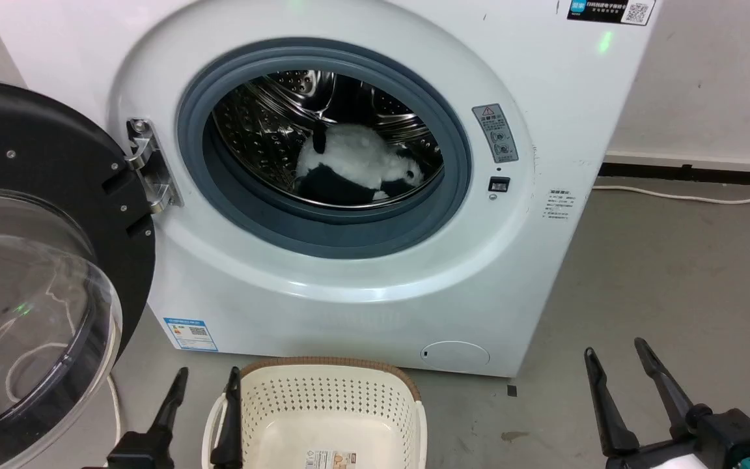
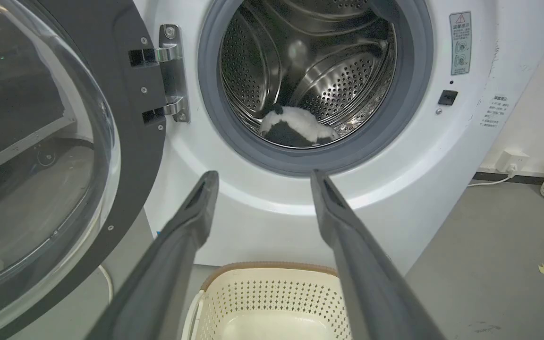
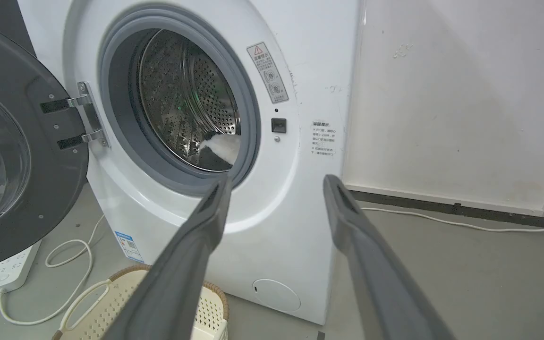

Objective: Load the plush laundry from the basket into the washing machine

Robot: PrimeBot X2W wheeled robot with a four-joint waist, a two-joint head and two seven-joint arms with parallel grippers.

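Bright, even indoor light with soft shadows

The washing machine [image 1: 375, 286] front is evenly lit, with a pale sheen below its opening; the steel drum [image 2: 338, 80] inside glints in patches. The glass door [image 1: 23, 312] to its left carries reflections. A soft shadow falls on the wall [image 3: 442, 118] right of it. Both wrist views bow its straight edges, and the close fingers [image 3: 182, 274] look soft.
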